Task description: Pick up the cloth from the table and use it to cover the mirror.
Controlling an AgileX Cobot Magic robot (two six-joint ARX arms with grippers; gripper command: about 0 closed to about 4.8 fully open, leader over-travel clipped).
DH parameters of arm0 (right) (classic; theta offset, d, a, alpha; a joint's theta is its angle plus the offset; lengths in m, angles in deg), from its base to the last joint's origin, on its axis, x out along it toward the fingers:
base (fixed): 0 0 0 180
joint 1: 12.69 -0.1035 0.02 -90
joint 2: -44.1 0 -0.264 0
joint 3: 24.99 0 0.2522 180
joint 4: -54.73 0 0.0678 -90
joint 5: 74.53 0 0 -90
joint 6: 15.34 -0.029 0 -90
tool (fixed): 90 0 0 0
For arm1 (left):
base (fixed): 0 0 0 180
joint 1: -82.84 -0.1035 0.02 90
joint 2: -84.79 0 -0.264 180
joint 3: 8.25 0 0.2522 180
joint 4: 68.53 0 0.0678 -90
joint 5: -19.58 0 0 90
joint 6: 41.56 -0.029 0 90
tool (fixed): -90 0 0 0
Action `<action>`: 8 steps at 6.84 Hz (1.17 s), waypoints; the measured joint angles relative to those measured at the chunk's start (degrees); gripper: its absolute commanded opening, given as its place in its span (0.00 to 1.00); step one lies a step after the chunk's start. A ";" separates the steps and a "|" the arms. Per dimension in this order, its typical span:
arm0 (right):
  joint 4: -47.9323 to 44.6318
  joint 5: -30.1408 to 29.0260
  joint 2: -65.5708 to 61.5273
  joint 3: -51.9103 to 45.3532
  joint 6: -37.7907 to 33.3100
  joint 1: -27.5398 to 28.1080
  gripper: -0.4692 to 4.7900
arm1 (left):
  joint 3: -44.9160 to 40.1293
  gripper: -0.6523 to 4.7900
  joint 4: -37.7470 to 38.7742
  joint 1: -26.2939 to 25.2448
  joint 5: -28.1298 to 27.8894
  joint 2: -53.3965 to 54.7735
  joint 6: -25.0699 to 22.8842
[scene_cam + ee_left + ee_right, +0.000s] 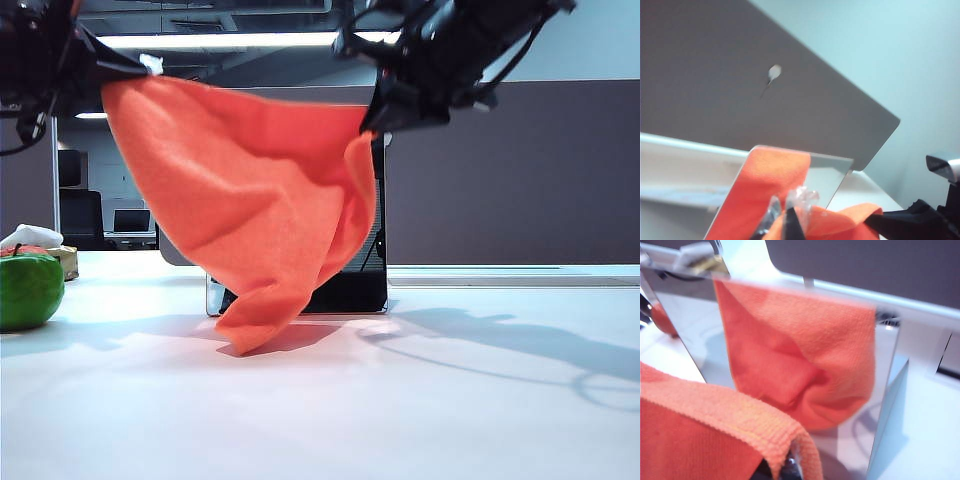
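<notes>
Table: your white table [420, 400] is smooth and shadowed in front of the mirror [355, 280].
Room: a grey-brown partition [510, 170] stands behind the mirror.
Writing: you can read none.
Cloth: the orange cloth [260, 200] hangs before the mirror, its tip on the table.
Left gripper [790, 212]: clamped on the cloth's corner.
Right gripper [785, 467]: clamped on the other corner, in front of the mirror.

Grey-brown partition wall [510, 170] (ceiling strip light [215, 40] above).
</notes>
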 measured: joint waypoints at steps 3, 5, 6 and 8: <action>-0.07 0.04 8.44 0.02 3.21 0.02 0.07 | 1.25 0.11 -11.06 0.00 3.63 0.00 0.17; -0.20 0.22 11.06 1.01 5.68 0.00 0.07 | 4.63 0.11 -11.32 0.00 3.69 -0.02 1.18; -0.22 0.61 11.10 1.60 5.88 0.02 0.07 | 5.79 0.11 -10.95 0.00 3.93 0.00 1.18; 3.13 7.04 10.43 2.89 9.55 0.46 0.08 | 10.93 0.11 0.87 0.04 4.33 0.00 -3.58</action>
